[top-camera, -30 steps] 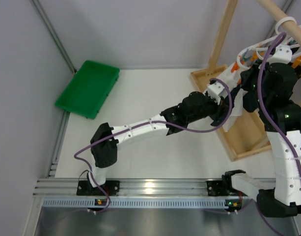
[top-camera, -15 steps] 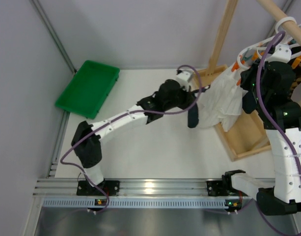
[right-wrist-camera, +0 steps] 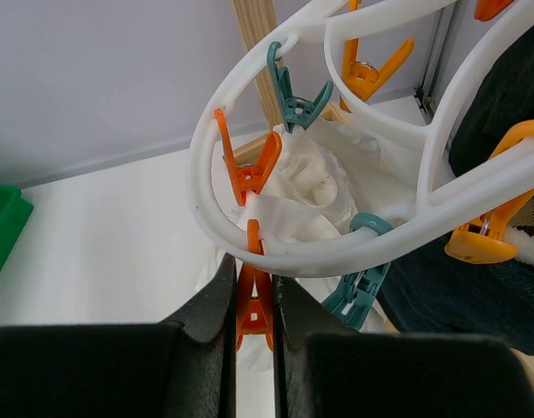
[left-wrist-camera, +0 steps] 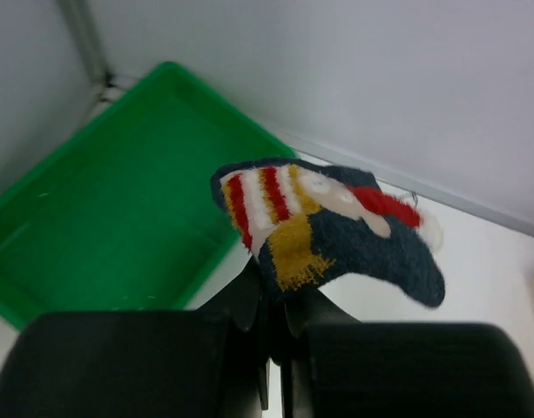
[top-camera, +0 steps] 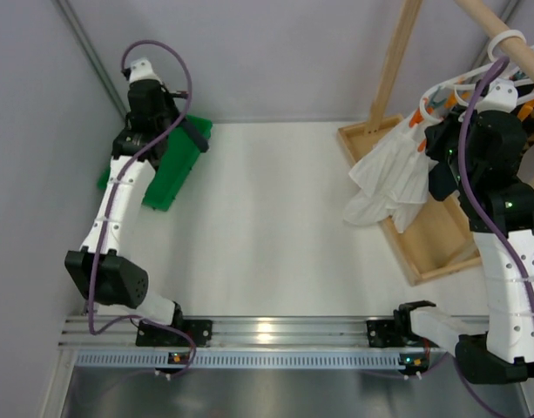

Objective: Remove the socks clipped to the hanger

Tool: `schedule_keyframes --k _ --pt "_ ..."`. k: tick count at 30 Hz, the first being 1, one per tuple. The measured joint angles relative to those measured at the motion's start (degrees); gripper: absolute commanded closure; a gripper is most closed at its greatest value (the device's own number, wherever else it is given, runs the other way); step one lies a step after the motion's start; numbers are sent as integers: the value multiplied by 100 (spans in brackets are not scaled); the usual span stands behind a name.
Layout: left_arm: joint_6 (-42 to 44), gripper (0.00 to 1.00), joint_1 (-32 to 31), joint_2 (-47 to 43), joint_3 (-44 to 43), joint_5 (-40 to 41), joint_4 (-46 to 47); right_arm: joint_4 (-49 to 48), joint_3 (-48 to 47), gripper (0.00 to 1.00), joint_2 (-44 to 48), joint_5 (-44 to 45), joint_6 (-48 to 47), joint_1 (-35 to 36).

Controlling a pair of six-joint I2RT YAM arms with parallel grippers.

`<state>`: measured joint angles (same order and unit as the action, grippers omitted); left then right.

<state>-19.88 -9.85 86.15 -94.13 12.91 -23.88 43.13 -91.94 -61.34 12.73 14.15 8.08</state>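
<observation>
1 soft, light sock (left-wrist-camera: 336, 235) hangs pinched in your left pincer (left-wrist-camera: 275, 296) above the green tray (left-wrist-camera: 92, 226). Your right pincer (right-wrist-camera: 253, 287) is closed on an orange clip (right-wrist-camera: 253, 315) of the hanger (right-wrist-camera: 336, 252). Grip others just below their clips.

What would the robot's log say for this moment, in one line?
left gripper: holds sock by green tray | right gripper: pinches orange clip on hanger

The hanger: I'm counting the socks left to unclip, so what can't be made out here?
- Top external: the hanger is half covered by the right arm and cut off by the right edge.
- Right wrist: a dark sock runs off the right edge; the white cloth hides whatever hangs behind it.
- The sock count cannot be told.
</observation>
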Motion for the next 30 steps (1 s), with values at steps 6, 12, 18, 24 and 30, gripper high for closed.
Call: schedule_keyframes --k 6,12,18,24,30 --pt "33 100 1097 1095 -627 787 -260 -7 0 100 109 -199 0 0" --pt "7 100 1405 1982 -820 1154 -284 -24 2 100 129 -341 2 0" --pt "-37 100 1488 2319 -647 1093 -223 -22 4 100 149 -358 0 0" --pt "-184 44 1506 2208 -487 940 -155 -4 -7 100 164 -385 4 0" --pt "-286 2 1504 2103 -308 1128 -72 70 -103 100 166 -457 55 0"
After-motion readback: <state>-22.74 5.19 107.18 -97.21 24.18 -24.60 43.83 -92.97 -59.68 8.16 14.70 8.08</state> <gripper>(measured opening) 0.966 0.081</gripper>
